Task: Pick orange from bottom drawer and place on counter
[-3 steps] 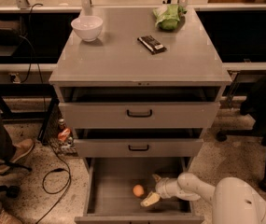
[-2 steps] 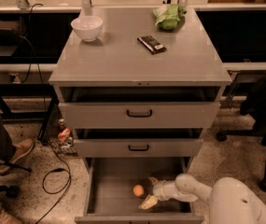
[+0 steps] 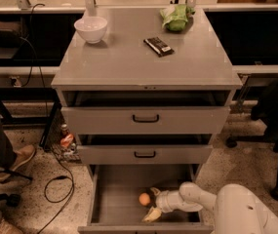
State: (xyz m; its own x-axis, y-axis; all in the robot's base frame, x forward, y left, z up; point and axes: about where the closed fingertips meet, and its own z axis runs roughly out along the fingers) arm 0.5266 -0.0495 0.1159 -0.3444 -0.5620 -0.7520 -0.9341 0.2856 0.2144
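The orange (image 3: 144, 199) is a small round fruit on the grey floor of the open bottom drawer (image 3: 114, 194), near its middle front. My gripper (image 3: 152, 203) reaches in from the right on a white arm. It is open, one fingertip behind the orange and one in front, just right of the fruit. The counter (image 3: 129, 62) is the flat grey top of the cabinet above.
A white bowl (image 3: 90, 29), a green leafy bundle (image 3: 176, 16) and a dark bar (image 3: 158, 46) sit on the counter. The two upper drawers are slightly pulled out. A person's legs and cables are at the left; a chair base is at the right.
My gripper has moved left inside the bottom drawer, closing the gap to the orange. The orange has not moved.
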